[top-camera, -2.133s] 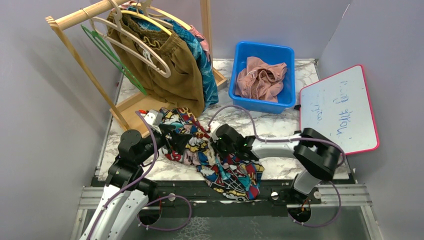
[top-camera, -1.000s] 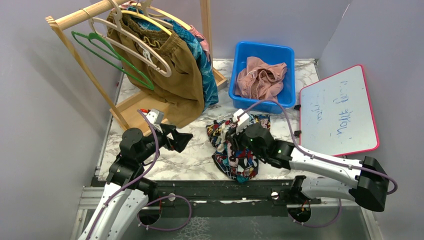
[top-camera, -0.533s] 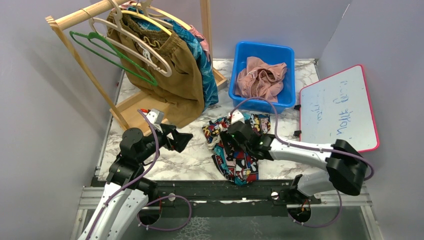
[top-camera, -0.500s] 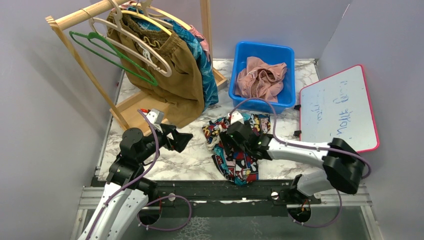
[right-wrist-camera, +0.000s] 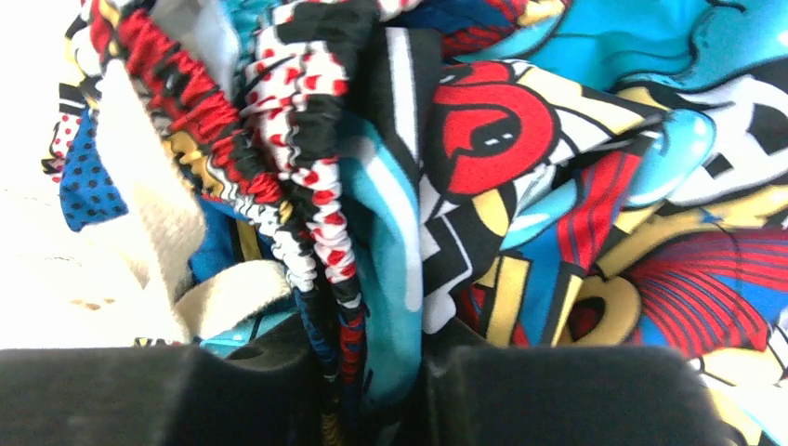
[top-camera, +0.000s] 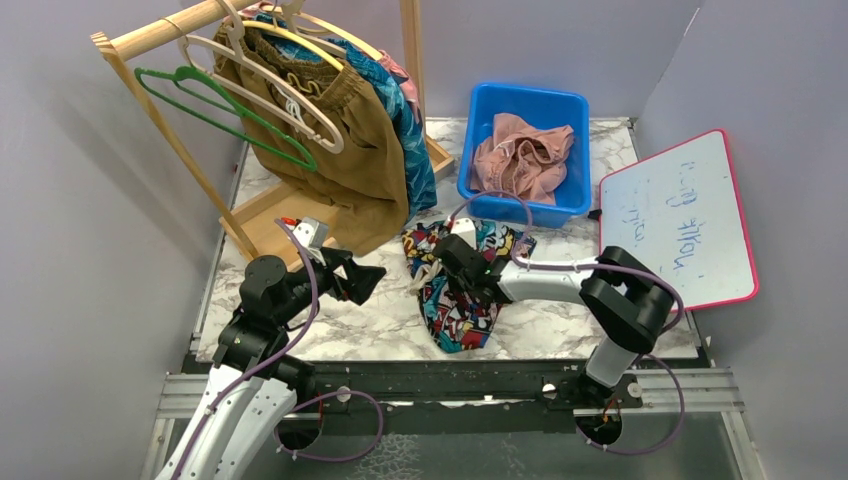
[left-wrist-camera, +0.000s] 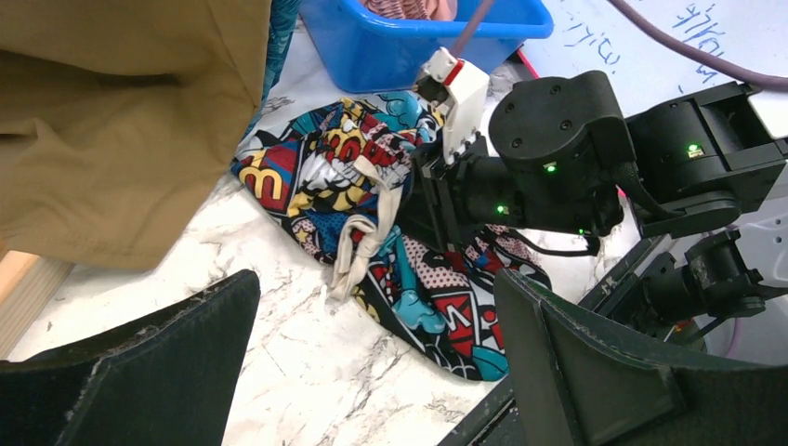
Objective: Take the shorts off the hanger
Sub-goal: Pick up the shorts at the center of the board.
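Since approx half a sec ago the right arm's elbow has folded in toward the middle and the comic-print shorts [top-camera: 455,305] have slid a bit left, bunched tighter on the marble surface [top-camera: 375,325]; the left arm hasn't budged. Right claw [top-camera: 445,275] sits low on the heap, clenched on the comic-print shorts: wrist view shows the red-and-black elastic waistband and teal fabric pinched btwn its two dark fingers [right-wrist-camera: 576,395], w/ the cream drawstring just beside. Left claw [top-camera: 362,277] hovers near the heap's left side, jaws spread wide, gripping nothing. Olive-brown shorts [top-camera: 345,150], w/ teal shorts [top-camera: 415,150] behind, hang on the wooden rack [top-camera: 160,35] among cream hangers [top-camera: 300,105]; a green hanger [top-camera: 225,110] hangs toward the rack's left end. Dusty pink shorts [top-camera: 520,155] lie crumpled in the blue bin [top-camera: 520,212], just behind the heap. Whiteboard [top-camera: 680,215] leans at the right.
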Robot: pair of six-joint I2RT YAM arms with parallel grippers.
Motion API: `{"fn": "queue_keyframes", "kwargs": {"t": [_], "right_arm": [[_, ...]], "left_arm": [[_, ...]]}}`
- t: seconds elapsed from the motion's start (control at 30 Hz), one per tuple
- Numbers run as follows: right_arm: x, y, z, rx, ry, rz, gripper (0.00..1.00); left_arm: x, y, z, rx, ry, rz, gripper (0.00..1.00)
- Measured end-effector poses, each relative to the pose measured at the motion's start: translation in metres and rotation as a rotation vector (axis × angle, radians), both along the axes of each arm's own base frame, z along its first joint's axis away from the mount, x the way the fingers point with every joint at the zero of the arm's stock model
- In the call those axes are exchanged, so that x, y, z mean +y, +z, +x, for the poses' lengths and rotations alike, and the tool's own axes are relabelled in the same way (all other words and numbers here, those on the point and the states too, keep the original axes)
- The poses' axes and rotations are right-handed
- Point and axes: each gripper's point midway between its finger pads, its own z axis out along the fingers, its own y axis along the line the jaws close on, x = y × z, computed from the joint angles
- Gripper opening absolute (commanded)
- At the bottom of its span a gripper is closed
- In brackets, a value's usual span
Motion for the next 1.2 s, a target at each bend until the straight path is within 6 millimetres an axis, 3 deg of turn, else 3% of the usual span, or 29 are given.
{"fn": "queue_keyframes", "kwargs": {"t": [0.07,0.2,0.33,0.53,0.67,0.83,0.93,1.2], "right_arm": [[-0.007,0.002,0.000,-0.014,-0.028,0.005,0.02],[-0.044,0.005,-0.018,-0.019,-0.067,-0.049,0.01],[-0.060,0.046,-0.020,-0.107,-0.096,0.008,0.01],[-0.079,0.154,-0.010,-0.369,-0.159,0.213,0.01],[-0.099,0.204,-0.012,-0.498,-0.201,0.300,0.01],[-0.117,0.238,-0.013,-0.609,-0.233,0.331,0.01],[-0.121,0.247,-0.008,-0.657,-0.237,0.290,0.01],[-0.107,0.294,0.027,-0.758,-0.224,0.158,0.01]], "left_arm": [[0.000,0.000,0.000,0.000,0.000,0.000,0.97],[0.000,-0.001,0.001,0.005,0.001,0.002,0.96],[-0.002,-0.009,0.004,0.037,0.001,0.014,0.96],[-0.002,-0.019,0.008,0.081,0.005,0.028,0.95],[0.001,-0.017,0.008,0.072,0.023,0.029,0.95],[0.003,-0.012,0.006,0.051,0.031,0.023,0.94],[0.003,-0.014,0.007,0.057,0.032,0.025,0.94],[0.003,-0.016,0.008,0.067,0.032,0.029,0.94]]}}
